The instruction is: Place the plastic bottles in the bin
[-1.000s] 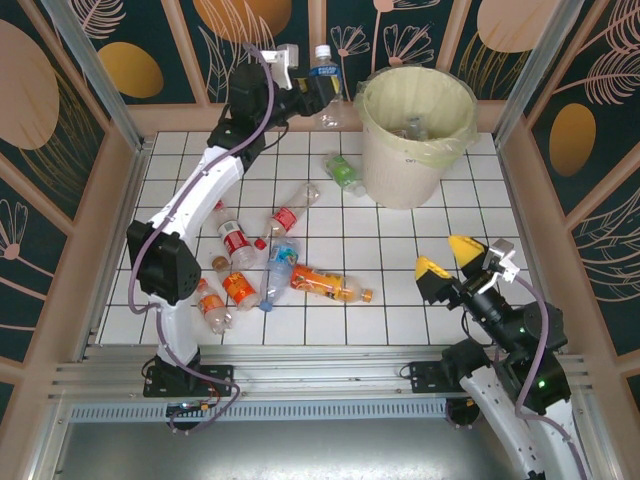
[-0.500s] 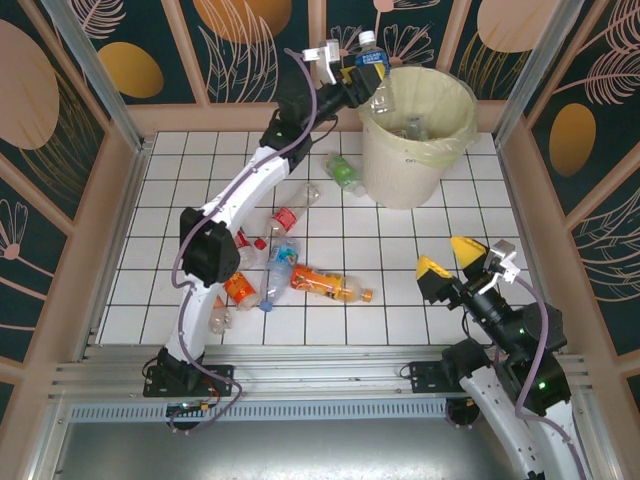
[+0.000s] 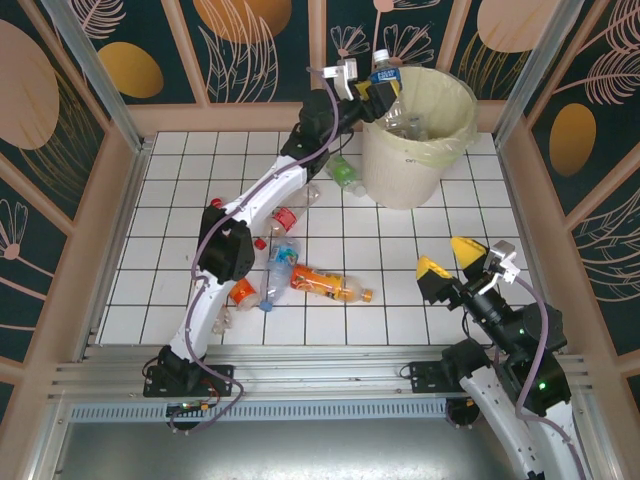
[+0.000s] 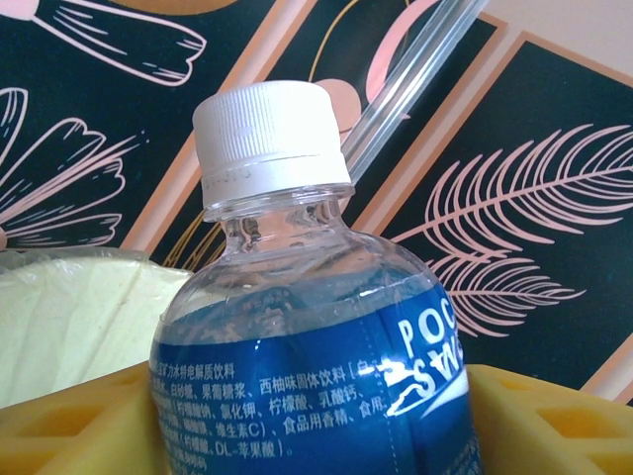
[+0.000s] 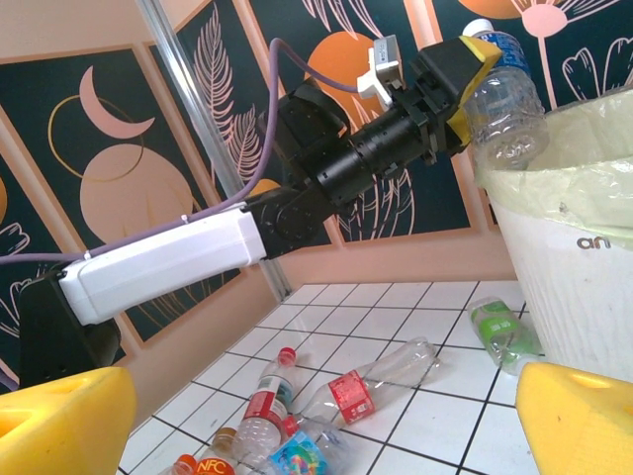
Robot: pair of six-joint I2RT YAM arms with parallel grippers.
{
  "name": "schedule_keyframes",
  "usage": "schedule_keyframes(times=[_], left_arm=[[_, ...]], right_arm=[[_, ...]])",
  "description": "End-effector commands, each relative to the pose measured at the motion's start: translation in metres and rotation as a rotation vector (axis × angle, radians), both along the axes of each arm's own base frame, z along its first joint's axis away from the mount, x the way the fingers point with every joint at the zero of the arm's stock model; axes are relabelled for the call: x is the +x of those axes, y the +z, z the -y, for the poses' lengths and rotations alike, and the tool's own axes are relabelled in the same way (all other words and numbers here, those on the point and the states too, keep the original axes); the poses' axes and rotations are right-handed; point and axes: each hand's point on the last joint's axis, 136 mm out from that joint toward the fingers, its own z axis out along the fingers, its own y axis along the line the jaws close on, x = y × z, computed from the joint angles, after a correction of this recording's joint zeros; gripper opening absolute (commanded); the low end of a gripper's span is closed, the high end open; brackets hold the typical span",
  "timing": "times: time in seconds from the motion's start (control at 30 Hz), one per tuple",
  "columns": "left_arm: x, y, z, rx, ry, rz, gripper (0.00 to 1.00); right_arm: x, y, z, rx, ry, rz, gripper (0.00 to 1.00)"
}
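The bottle [image 3: 385, 72] held by the left gripper [image 3: 382, 90] should drop over the middle of the bin [image 3: 400, 175]; the right gripper [image 3: 449, 258] is wide open.

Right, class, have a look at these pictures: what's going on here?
The left arm's fingers hold a blue-labelled bottle, cap up, over the rim of the bin. Several more bottles lie on the tiled table, a green one beside the bin. The right arm's fingers stand open and empty near its base.
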Motion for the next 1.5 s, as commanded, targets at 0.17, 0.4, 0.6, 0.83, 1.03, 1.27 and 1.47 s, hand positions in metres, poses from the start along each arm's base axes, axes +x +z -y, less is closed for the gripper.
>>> schedule_keyframes(times=[0.17,0.4,0.6,0.83,1.03,1.27,1.47], left_arm=[[0.001,0.006,0.004,-0.035,0.010,0.067,0.73],[0.003,0.002,0.005,-0.031,0.012,0.065,0.78],[0.003,0.003,0.005,-0.023,0.017,0.067,0.84],[-0.003,0.014,0.003,-0.004,0.018,0.098,0.85],[-0.018,0.037,-0.005,0.104,0.037,0.193,0.91],[-0.042,0.052,-0.025,0.276,0.091,0.283,0.98],[-0.070,0.063,-0.047,0.380,0.114,0.332,0.98]], right_arm=[[-0.001,0.001,0.002,0.005,-0.008,0.011,0.99],[-0.001,-0.001,0.002,0.008,-0.007,0.006,0.99],[-0.001,0.000,0.002,0.008,-0.006,0.008,0.99],[-0.001,0.000,-0.001,0.013,0.009,0.000,0.99],[0.002,0.007,-0.007,0.017,0.036,-0.007,0.99],[0.015,0.010,-0.004,0.026,-0.009,-0.036,0.99],[0.033,0.002,-0.008,-0.002,-0.037,-0.087,0.99]])
